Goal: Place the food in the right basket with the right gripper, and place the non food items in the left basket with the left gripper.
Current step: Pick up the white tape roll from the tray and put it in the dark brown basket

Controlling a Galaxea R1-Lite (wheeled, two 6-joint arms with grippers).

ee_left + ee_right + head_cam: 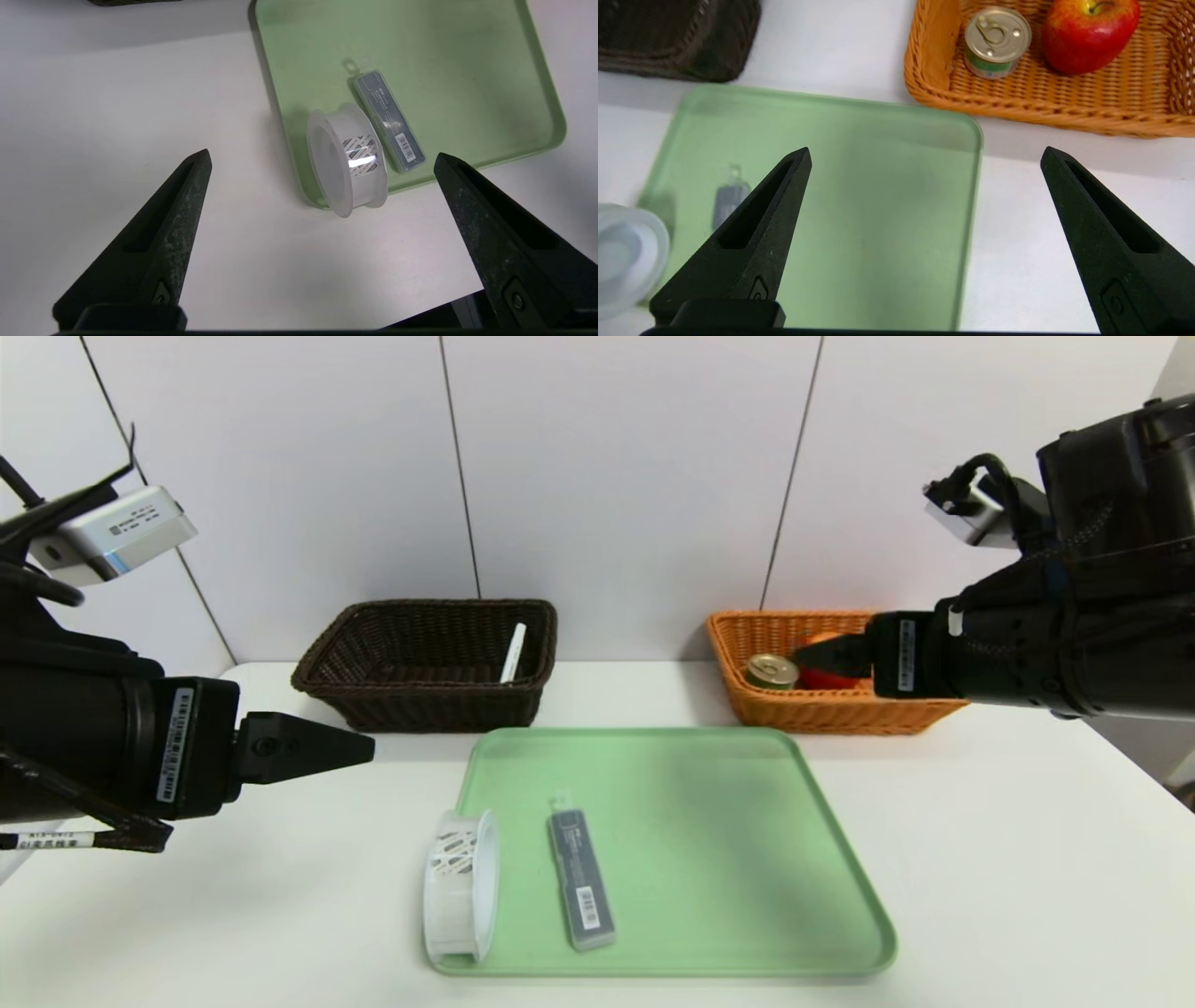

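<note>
- We find the tape roll (459, 885) at the lower left of the head view, standing on edge across the near left corner of the green tray (747, 859). We judge it light, rigid and free to roll; grip it across its flat faces.
- The grey case (581, 879) lies flat on the tray just right of the roll. We judge it light, stiff and smooth; pinch its long edges at mid-length.
- The pen (513, 653) leans inside the dark basket (373, 658), upper centre-left.
- The tin (771, 671) and apple (1090, 35) sit in the orange basket (822, 714), upper right.
- The left gripper (322, 161), jaws wide and empty, hangs at the left edge of the head view.
- The right gripper (927, 156), jaws wide and empty, hangs at the right, near the orange basket.
</note>
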